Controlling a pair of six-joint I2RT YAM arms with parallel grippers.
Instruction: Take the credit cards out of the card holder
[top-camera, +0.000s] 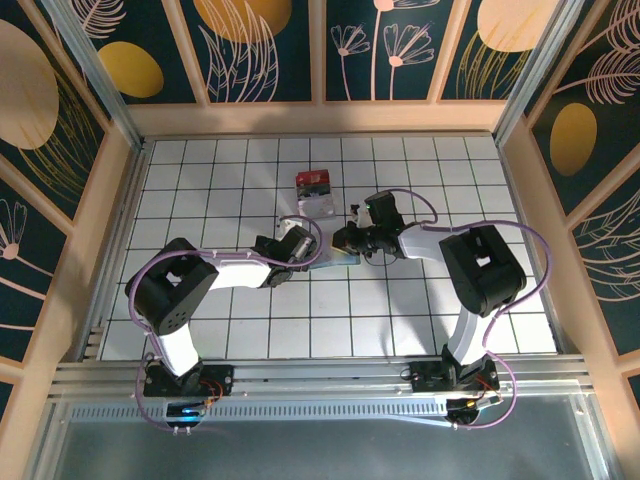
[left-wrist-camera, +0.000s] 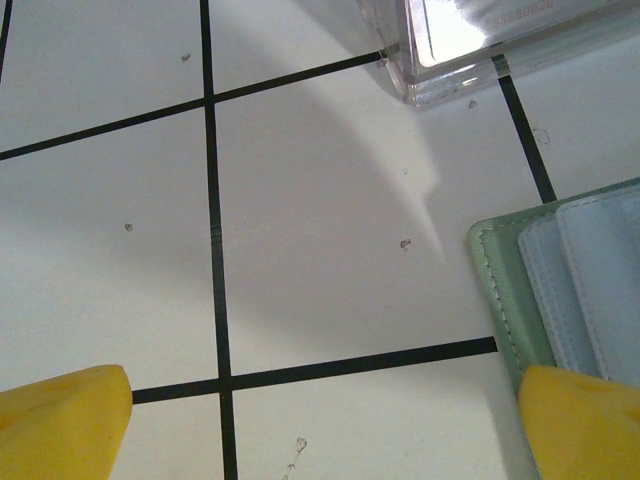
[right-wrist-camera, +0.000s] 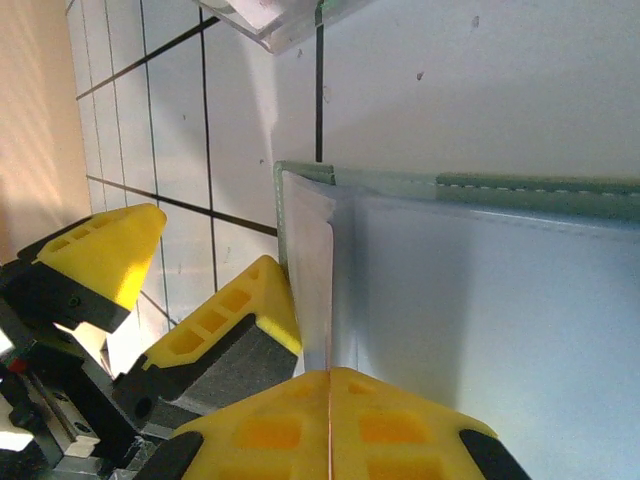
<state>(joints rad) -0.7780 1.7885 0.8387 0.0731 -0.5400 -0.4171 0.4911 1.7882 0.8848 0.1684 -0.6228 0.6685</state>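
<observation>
The card holder (left-wrist-camera: 510, 290) lies open on the white tiles, a green stitched border around pale blue pockets (right-wrist-camera: 480, 320). In the top view it is a small greenish patch (top-camera: 343, 261) between the two arms. My left gripper (left-wrist-camera: 335, 420) is open wide just left of it, its right fingertip (left-wrist-camera: 580, 425) over the holder's near edge. My right gripper (right-wrist-camera: 330, 375) is shut at the edge of a pale pocket, a thin sheet pinched edge-on between its tips. The credit cards are hidden. My left gripper's right yellow finger is over the holder's left side.
A clear plastic box (top-camera: 318, 208) sits just beyond the holder, and red and dark things stand in it. The clear box's corner (left-wrist-camera: 440, 60) is close ahead of my left gripper (top-camera: 310, 247). Wooden walls (top-camera: 120, 200) ring the tiled table.
</observation>
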